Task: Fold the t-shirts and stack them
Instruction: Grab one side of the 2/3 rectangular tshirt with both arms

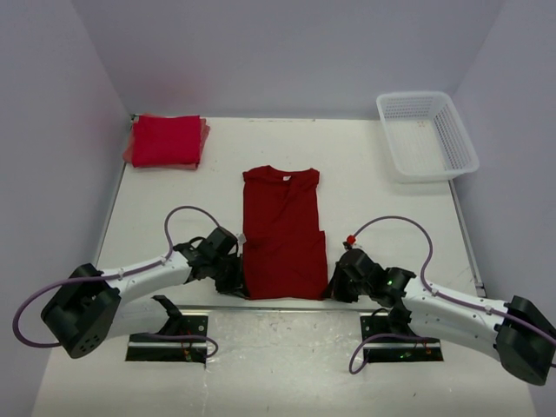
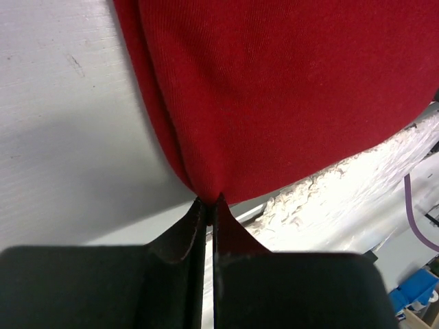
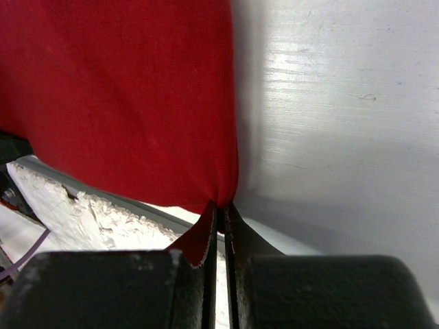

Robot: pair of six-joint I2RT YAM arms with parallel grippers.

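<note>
A dark crimson t-shirt (image 1: 282, 234) lies flat in the middle of the table, sleeves folded in, neck toward the far side. My left gripper (image 1: 236, 280) is shut on its near left hem corner; in the left wrist view the cloth (image 2: 274, 96) bunches into the fingertips of that gripper (image 2: 210, 202). At the near right corner my right gripper (image 1: 335, 287) pinches the hem too, and the right wrist view has the t-shirt (image 3: 116, 96) pulled into the closed gripper (image 3: 221, 204). Bright red folded t-shirts (image 1: 167, 141) sit stacked at the far left.
A white lattice basket (image 1: 427, 135) stands at the far right corner. A metal strip runs just below the shirt's hem. Purple cables loop above both arms. Grey walls close in the table on three sides.
</note>
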